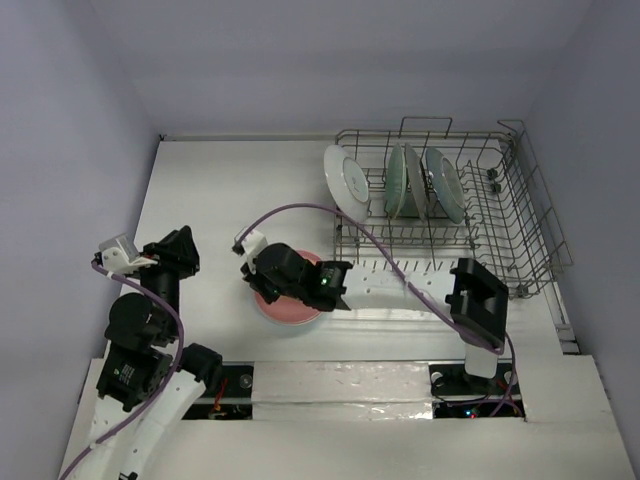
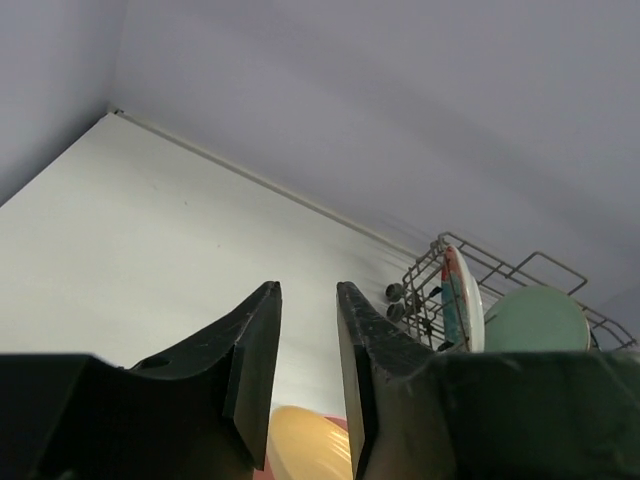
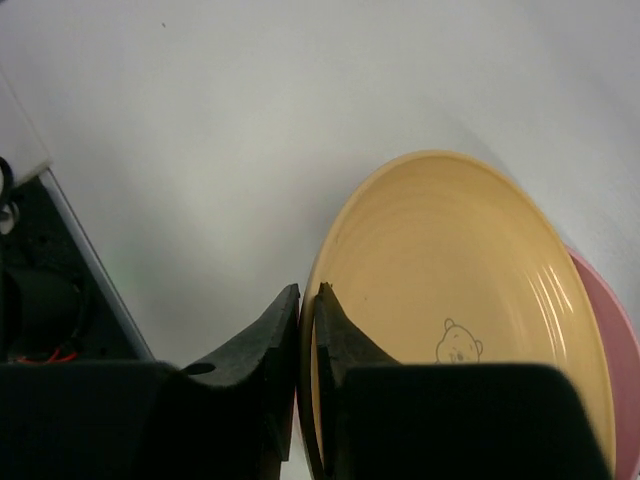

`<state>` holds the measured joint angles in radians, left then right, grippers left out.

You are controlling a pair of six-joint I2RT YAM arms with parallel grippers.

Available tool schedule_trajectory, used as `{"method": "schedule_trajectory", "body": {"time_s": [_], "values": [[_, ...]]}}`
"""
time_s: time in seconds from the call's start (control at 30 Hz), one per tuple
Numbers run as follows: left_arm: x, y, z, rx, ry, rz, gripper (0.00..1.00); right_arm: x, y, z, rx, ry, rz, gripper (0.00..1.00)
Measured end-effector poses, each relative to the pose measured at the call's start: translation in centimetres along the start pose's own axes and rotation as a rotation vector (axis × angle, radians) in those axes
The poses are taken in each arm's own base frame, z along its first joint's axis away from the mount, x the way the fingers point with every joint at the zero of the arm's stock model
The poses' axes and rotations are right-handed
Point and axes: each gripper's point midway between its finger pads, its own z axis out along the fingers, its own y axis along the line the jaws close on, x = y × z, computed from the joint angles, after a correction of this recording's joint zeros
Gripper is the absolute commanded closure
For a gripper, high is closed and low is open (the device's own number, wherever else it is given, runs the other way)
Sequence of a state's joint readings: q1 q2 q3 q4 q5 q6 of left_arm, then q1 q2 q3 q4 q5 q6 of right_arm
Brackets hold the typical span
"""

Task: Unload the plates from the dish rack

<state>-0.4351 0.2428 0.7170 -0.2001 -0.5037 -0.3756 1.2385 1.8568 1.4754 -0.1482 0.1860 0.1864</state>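
Note:
My right gripper (image 3: 308,292) is shut on the left rim of a yellow-orange plate (image 3: 450,280) with a small bear drawing. It holds it over a pink plate (image 3: 610,330) that lies flat on the table. In the top view the right gripper (image 1: 268,285) covers the yellow plate; only the pink plate (image 1: 292,308) shows. The grey wire dish rack (image 1: 520,215) stands at the back right. It holds a white floral plate (image 1: 345,180), a mint green plate (image 1: 403,182) and two more plates (image 1: 445,185), all upright. My left gripper (image 1: 185,248) is open and empty, left of the stack.
The left wrist view, past its gripper (image 2: 308,290), shows the yellow plate (image 2: 300,445) below and the rack (image 2: 425,275) with the floral plate (image 2: 460,300) and mint plate (image 2: 535,320). The table's white wall edge runs behind. The right arm's forearm (image 1: 390,288) lies along the rack's front.

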Motion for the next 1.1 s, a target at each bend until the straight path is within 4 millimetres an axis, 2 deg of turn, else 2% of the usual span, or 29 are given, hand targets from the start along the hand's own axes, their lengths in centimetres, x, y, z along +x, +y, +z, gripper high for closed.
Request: {"method": "schedule_trajectory", "body": {"time_s": [0.03,0.07,0.1,0.13,0.17,0.27,0.33,0.4,0.43,0.47,0.5,0.53,0.6,0.67,0.7,0.73,0.77,0.8,0.83,0.87,0.97,1.1], "values": [[0.1,0.1,0.0,-0.003,0.001,0.001,0.72,0.5,0.1,0.1,0.008,-0.007,-0.015,0.76],[0.1,0.2,0.1,-0.007,0.0,0.004,0.71,1.1,0.2,0.2,0.015,-0.008,-0.031,0.69],[0.2,0.2,0.1,-0.007,0.001,0.006,0.69,1.9,0.4,0.2,0.022,-0.001,-0.047,0.66],[0.1,0.3,0.1,-0.008,0.0,0.006,0.68,2.5,0.4,0.2,0.03,0.008,-0.061,0.57],[0.1,0.3,0.1,-0.009,-0.002,0.008,0.68,3.1,0.4,0.2,0.037,0.016,-0.073,0.42],[0.1,0.3,0.2,-0.008,-0.002,0.009,0.65,3.9,0.0,0.2,0.06,0.023,-0.095,0.3],[0.1,0.2,0.1,0.001,0.002,0.01,0.65,4.2,-0.6,0.0,0.086,0.027,-0.098,0.28],[0.2,0.1,0.1,0.006,0.004,0.01,0.64,4.1,-1.2,-0.6,0.111,0.021,-0.095,0.32],[0.2,0.0,0.1,0.01,0.006,0.01,0.64,3.8,-1.5,-1.1,0.125,0.01,-0.091,0.4],[0.2,0.0,0.1,0.013,0.007,0.01,0.64,3.1,-2.0,-1.9,0.15,-0.01,-0.085,0.76],[0.3,-0.1,0.1,0.016,0.009,0.01,0.64,2.3,-2.5,-2.7,0.169,-0.033,-0.081,0.91],[0.3,-0.2,0.1,0.02,0.011,0.009,0.64,1.1,-3.2,-3.8,0.202,-0.068,-0.058,1.0],[0.4,-0.3,0.1,0.028,0.015,0.01,0.64,-1.7,-4.7,-5.8,0.253,-0.139,-0.014,1.0],[0.5,-0.4,0.1,0.035,0.019,0.01,0.63,-4.8,-7.4,-7.8,0.324,-0.214,0.043,1.0],[0.5,-0.5,0.1,0.038,0.021,0.011,0.63,-6.4,-9.3,-8.7,0.372,-0.252,0.077,0.94],[0.6,-0.6,0.1,0.042,0.025,0.011,0.62,-7.6,-11.3,-9.4,0.424,-0.276,0.107,0.7],[0.6,-0.6,0.1,0.045,0.027,0.012,0.61,-8.7,-13.5,-10.0,0.483,-0.3,0.138,0.56],[0.7,-0.7,0.1,0.048,0.03,0.013,0.61,-9.3,-15.4,-10.4,0.532,-0.306,0.151,0.3],[0.8,-0.7,0.1,0.049,0.031,0.013,0.61,-9.9,-17.5,-10.7,0.592,-0.307,0.165,0.3],[0.8,-0.7,0.1,0.051,0.033,0.014,0.6,-10.4,-19.3,-10.8,0.643,-0.305,0.175,0.16],[1.1,-0.7,0.2,0.053,0.042,0.018,0.6,-10.3,-23.4,-9.9,0.756,-0.266,0.193,0.07],[1.5,-0.7,0.4,0.056,0.054,0.026,0.59,-8.8,-26.8,-7.1,0.842,-0.164,0.167,0.08]]}}
